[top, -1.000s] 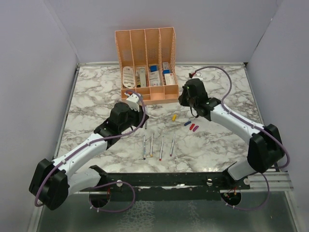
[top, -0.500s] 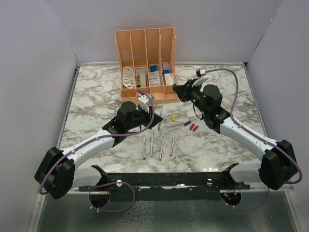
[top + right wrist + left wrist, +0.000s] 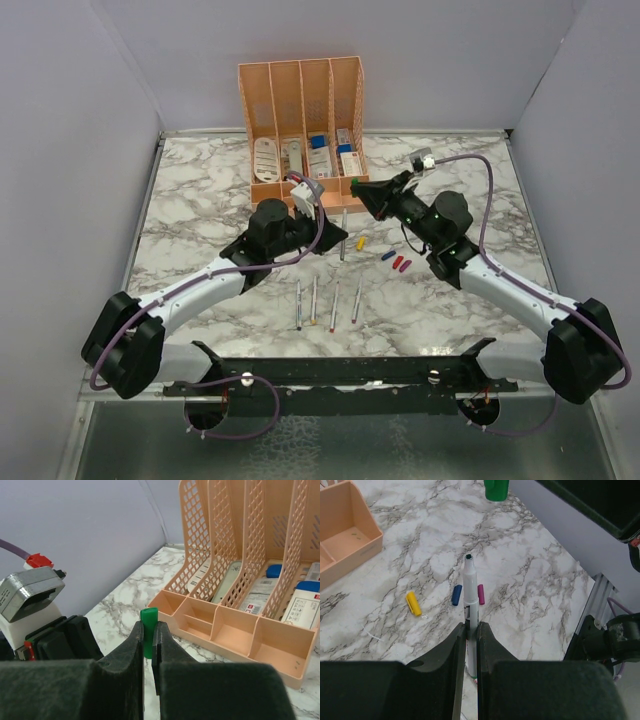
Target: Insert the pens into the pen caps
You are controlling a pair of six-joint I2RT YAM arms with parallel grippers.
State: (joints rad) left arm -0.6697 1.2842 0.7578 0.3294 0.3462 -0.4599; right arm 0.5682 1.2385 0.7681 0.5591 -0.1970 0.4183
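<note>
Four loose pens point(image 3: 314, 301) lie nearest the arm bases on the marble table point(image 3: 200, 200). They sit side by side, roughly parallel, with their long axes running away from the bases.

Beyond them, right of centre, four caps rest on the table:
- The yellow cap point(image 3: 413, 603) lies by itself to the left.
- The blue cap point(image 3: 456, 594) comes next.
- The red cap point(image 3: 397, 263) and the magenta cap point(image 3: 481, 594) lie just beside each other.

In the left wrist view the red cap is hidden and we cannot place it there.

The left gripper point(image 3: 471, 630) is clenched on the fifth pen point(image 3: 470, 587), fingers pinching the barrel from both sides. The pen is held off the table, above the caps. Its dark green tip points away from the wrist.

Farther on, the right gripper point(image 3: 148, 632) is clamped on the green cap point(image 3: 148, 616). The upper end of the cap stands clear above the fingertips. In the left wrist view the cap hangs beyond the pen tip, apart from it and slightly to one side.

At the far edge stands the peach organiser point(image 3: 240, 630). It has four upright lattice slots holding white and blue items, with low open trays in front.
</note>
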